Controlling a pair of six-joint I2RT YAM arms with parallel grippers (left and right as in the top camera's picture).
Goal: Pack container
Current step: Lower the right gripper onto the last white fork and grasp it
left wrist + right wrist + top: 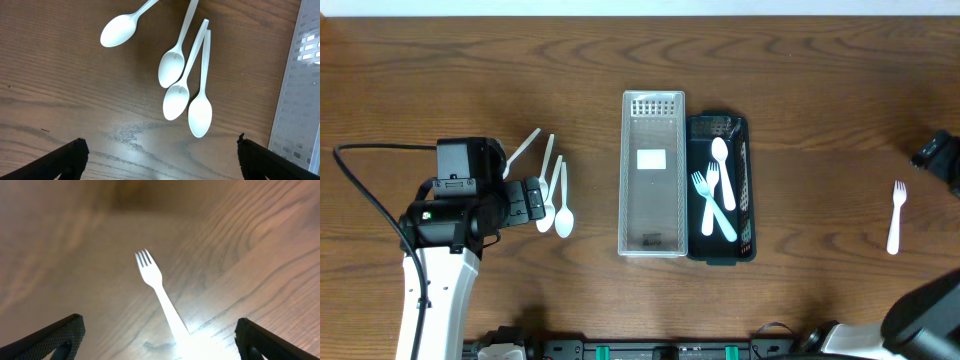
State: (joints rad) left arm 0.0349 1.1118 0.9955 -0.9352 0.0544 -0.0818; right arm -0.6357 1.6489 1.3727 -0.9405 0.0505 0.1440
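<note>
A: The left gripper (160, 150) stands wide and empty by 4 spoons (175, 102) on the worktop (820, 80). 3 of them touch, so closing there could pinch 2.

B: The clear tray (655, 105) touches the black tray (745, 180), which holds cutlery. The right gripper (157, 327), also wide, is still high above and to the side of a lone fork (150, 272) lying flat, so it may skid.

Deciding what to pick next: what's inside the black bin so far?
The black bin holds one white spoon and two white forks, crossing each other. Where they cross, parts of the handles are covered; nothing else shows inside.
</note>
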